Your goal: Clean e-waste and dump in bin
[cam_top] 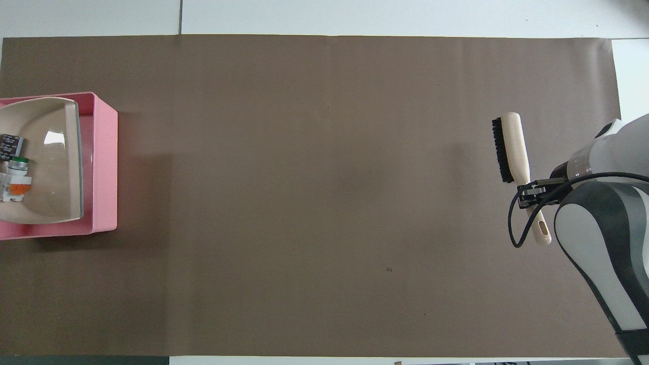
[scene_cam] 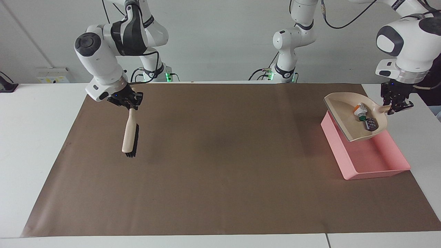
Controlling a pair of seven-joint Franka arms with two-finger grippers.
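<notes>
Two e-waste bits in one dustpan.

Plain white wall, white table w/ brown paper sheet, wall socket box

e-waste is carried in dustpan | dustpan is held over bin | brush is hung over mat, right arm's end

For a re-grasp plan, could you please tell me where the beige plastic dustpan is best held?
Grip the beige plastic dustpan by its thin handle stub, coming from above, as the left gripper does: the stub juts out at the rear while the scoop is wide, hangs over the pink tray and carries the e-waste.
</notes>
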